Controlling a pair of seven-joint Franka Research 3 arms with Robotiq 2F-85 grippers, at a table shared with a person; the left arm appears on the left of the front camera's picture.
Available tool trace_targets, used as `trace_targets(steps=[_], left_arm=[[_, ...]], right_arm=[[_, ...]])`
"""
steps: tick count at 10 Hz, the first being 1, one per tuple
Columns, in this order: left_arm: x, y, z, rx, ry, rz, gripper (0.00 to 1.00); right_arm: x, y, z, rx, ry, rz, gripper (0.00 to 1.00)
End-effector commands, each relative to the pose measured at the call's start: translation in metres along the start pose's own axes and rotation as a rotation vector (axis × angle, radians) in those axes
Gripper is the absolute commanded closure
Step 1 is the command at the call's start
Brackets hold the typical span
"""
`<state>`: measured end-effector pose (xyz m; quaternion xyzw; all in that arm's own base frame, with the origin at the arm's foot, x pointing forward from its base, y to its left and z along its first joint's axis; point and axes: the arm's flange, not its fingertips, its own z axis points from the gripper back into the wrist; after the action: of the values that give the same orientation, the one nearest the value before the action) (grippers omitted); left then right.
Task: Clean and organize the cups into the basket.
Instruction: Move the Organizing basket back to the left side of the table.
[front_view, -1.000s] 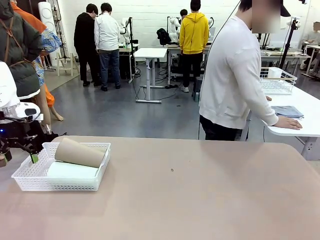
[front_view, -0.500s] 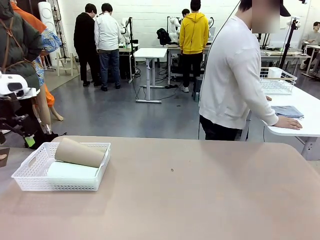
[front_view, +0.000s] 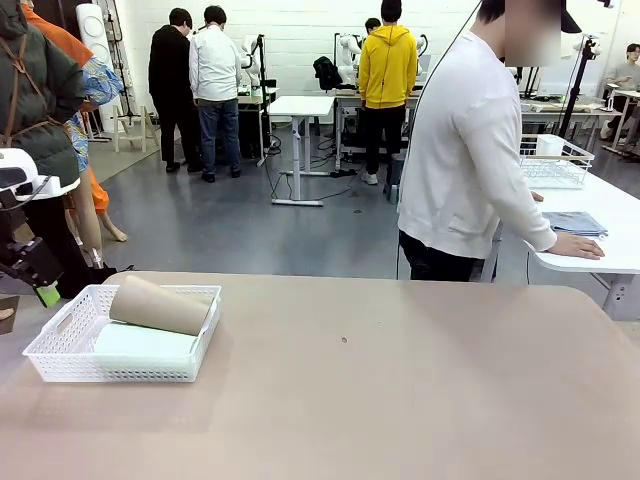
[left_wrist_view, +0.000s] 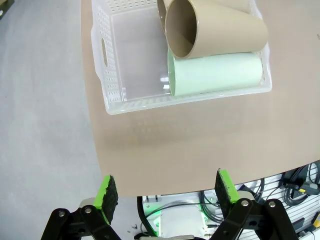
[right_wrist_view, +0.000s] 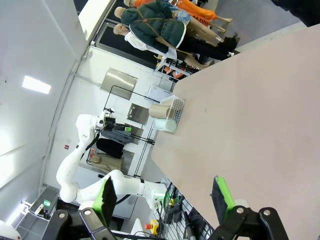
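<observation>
The white lattice basket (front_view: 115, 368) stands at the table's left end. A tan-brown cup (front_view: 160, 305) lies on its side across the basket's top, over a pale mint cup (front_view: 140, 341) lying inside. My left gripper (front_view: 42, 290) hangs open off the table's left edge, apart from the basket. From above, the left wrist view shows the basket (left_wrist_view: 132, 70), the tan cup (left_wrist_view: 216, 31), the mint cup (left_wrist_view: 217, 75) and the rim of another tan cup (left_wrist_view: 162, 9); the left gripper (left_wrist_view: 165, 189) is open with nothing in it. My right gripper (right_wrist_view: 165, 194) is open with nothing in it, far from the basket (right_wrist_view: 176, 107).
A person in a white top (front_view: 465, 150) stands at the far side, turned to a white side table (front_view: 600, 215) with a wire rack (front_view: 555, 160) and a blue cloth (front_view: 575, 222). The brown table (front_view: 400, 380) stretches bare to the right of the basket.
My left gripper has lifted off the basket's left rim and drawn back to the left, past the table's edge. The cups and basket have not moved.
</observation>
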<state>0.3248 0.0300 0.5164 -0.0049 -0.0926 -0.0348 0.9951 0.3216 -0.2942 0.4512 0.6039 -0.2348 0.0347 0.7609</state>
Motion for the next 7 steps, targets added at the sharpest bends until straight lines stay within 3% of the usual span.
trace_targets(steps=[1,3,4,5,7], left_arm=[[0.005,0.005,0.006,-0.004,0.005,-0.023,0.00],[0.001,0.001,0.002,0.000,-0.004,-0.002,0.00],[0.021,0.030,0.010,-0.258,0.134,0.014,0.00],[0.033,0.065,0.026,-0.480,0.167,0.018,0.00],[0.049,0.125,0.046,-0.683,0.157,0.012,0.00]], right_arm=[[0.001,0.002,0.000,-0.006,-0.004,-0.013,0.00],[0.001,0.002,0.000,-0.006,-0.004,-0.013,0.00],[0.001,0.002,0.000,-0.006,-0.004,-0.013,0.00],[0.001,0.002,0.000,-0.006,-0.004,-0.013,0.00],[0.001,0.002,0.000,-0.006,-0.004,-0.013,0.00]])
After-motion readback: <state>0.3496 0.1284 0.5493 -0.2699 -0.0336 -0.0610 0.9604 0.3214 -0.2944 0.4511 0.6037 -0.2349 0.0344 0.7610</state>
